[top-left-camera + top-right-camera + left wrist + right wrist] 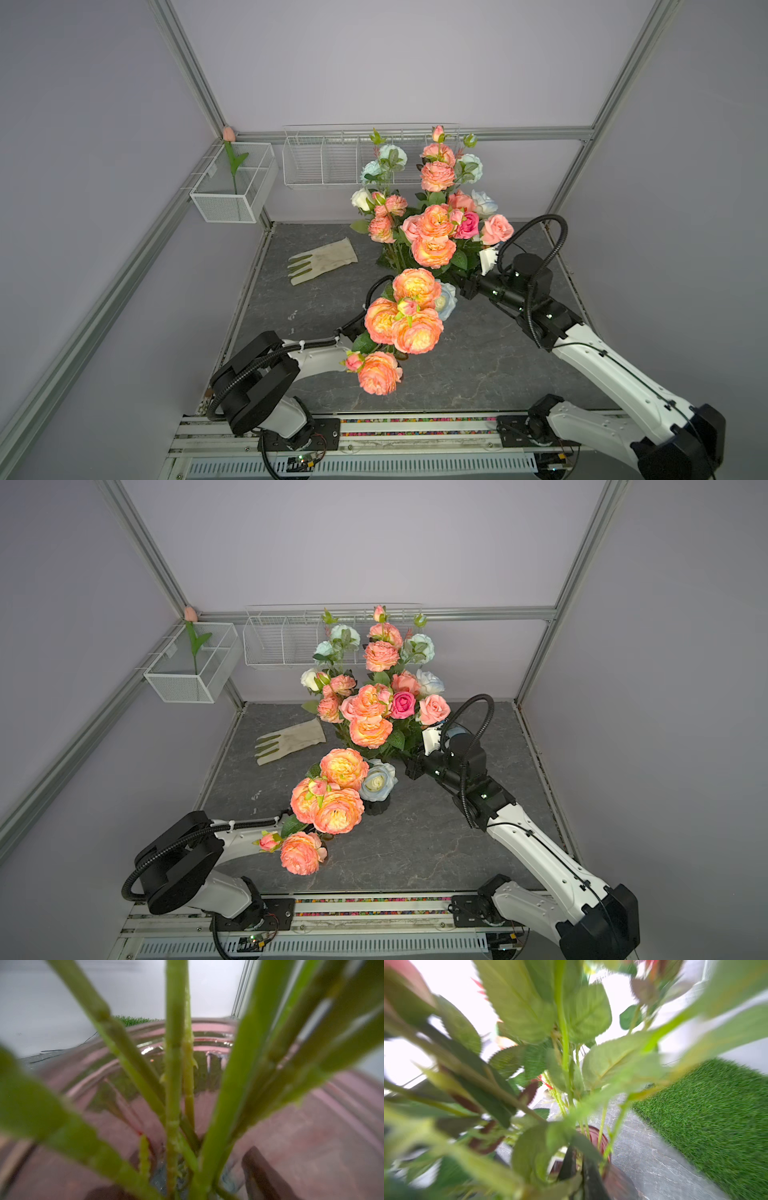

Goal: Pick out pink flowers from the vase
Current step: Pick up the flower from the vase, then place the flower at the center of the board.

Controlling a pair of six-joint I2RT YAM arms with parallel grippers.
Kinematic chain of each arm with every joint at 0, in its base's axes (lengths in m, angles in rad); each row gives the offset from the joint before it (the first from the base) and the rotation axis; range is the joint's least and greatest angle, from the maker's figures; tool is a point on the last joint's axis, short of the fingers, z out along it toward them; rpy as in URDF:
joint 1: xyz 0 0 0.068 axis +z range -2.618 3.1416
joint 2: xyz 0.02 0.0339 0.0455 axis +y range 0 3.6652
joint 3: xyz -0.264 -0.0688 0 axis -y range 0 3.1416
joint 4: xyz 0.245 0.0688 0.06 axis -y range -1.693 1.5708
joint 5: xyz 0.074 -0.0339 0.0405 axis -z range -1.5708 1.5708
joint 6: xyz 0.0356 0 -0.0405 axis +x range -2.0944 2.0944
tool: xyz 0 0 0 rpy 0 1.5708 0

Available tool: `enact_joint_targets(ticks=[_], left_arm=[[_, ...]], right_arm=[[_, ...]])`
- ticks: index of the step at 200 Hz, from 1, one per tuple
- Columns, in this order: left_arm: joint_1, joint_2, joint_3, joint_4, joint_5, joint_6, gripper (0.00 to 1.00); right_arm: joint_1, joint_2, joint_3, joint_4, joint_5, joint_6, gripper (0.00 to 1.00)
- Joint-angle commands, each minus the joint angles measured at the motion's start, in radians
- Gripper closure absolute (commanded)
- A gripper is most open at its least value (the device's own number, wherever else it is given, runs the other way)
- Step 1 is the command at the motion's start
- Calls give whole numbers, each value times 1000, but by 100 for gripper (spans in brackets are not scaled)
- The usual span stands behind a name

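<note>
Left claw [176, 1172] holding the vase of peach-pink ruffled fabric flowers [337, 810] mid-frame, my right claw [578, 1155] closed beside that purplish ribbed glass vase [604, 1145], its catch I cannot tell

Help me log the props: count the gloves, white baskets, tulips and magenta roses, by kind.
Glove: 1
White baskets: 2, mesh basket and wire basket
Tulip: 1
Magenta rose: 1
Total: 5
</note>
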State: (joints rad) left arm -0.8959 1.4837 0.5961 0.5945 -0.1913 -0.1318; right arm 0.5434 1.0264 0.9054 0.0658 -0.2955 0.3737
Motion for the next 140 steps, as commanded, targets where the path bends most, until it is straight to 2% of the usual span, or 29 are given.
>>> enact_joint_targets(ticks=[1,24,55,65,78,89,102,121,140], left_arm=[[31,5,-46,-166,-43,0,100],[43,0,-64,-164,-32,13,100],[49,-2,-83,-156,-28,11,100],[48,-2,-84,-154,-25,9,100],[49,2,-85,-147,-18,3,100],[48,8,-84,-143,-14,1,100],[49,16,-81,-135,-10,-3,100],[48,23,-72,-137,-4,-3,100],[48,19,-77,-116,21,11,100]], right_arm=[[-29,-80,14,-114,22,-16,94],[-82,-157,63,-259,182,-31,94],[-186,-190,185,-534,535,14,94],[-240,-192,192,-576,553,37,94],[-316,-182,179,-609,500,85,94],[-390,-155,161,-614,396,118,94],[-443,-96,142,-615,219,167,94],[-468,20,116,-607,8,227,93],[-472,117,77,-566,-106,258,92]])
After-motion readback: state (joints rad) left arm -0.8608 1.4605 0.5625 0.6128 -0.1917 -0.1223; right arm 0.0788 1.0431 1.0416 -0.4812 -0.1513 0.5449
